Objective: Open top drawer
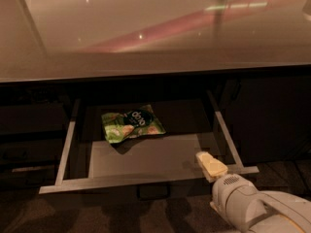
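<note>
The top drawer [146, 182] stands pulled out under the glossy counter, with pale metal side rails and a grey inner floor. Its central loop handle [153, 192] shows below the front edge. A green snack bag [132, 124] lies on the drawer floor toward the back. My gripper [210, 165] is at the drawer's front right corner, above the front edge and beside the right rail, on a white arm [252, 210] that comes in from the lower right. It holds nothing that I can see.
The counter top [155, 28] overhangs the drawer's back. A dark cabinet front [267, 115] stands to the right, and dark slimmer drawer fronts [29, 130] to the left. The floor [97, 217] lies below the drawer.
</note>
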Controlling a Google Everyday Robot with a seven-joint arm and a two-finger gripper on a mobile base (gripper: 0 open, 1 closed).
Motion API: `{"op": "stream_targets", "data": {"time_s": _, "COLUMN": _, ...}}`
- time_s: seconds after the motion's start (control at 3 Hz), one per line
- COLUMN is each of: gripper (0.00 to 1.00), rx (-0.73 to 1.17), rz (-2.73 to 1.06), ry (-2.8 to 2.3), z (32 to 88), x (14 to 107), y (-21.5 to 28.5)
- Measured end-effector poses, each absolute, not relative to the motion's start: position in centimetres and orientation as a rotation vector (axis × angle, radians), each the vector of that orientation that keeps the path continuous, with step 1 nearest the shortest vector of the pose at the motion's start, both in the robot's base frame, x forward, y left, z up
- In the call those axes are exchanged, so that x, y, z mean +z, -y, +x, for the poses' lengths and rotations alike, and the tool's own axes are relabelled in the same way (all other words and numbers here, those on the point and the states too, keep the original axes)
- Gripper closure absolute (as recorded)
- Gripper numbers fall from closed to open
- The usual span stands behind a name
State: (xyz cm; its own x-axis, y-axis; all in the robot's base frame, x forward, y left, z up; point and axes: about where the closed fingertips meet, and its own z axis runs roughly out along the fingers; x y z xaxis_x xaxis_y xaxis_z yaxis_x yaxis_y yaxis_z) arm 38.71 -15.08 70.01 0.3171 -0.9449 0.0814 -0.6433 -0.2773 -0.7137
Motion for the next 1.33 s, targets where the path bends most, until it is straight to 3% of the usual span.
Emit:
{"op": "stream_targets", "data": {"time_s": 1.0, "gripper": 0.89, "rx": -0.685, "rz": -2.015, "ry": -1.397, "z": 38.7, "x": 70.0, "y": 15.1}}
{"op": "stream_targets", "data": {"time_s": 1.33, "gripper": 1.00, "rx": -0.576, "rz": -1.965, "ry": -1.366, "z": 40.2, "x": 67.9, "y": 13.1}}
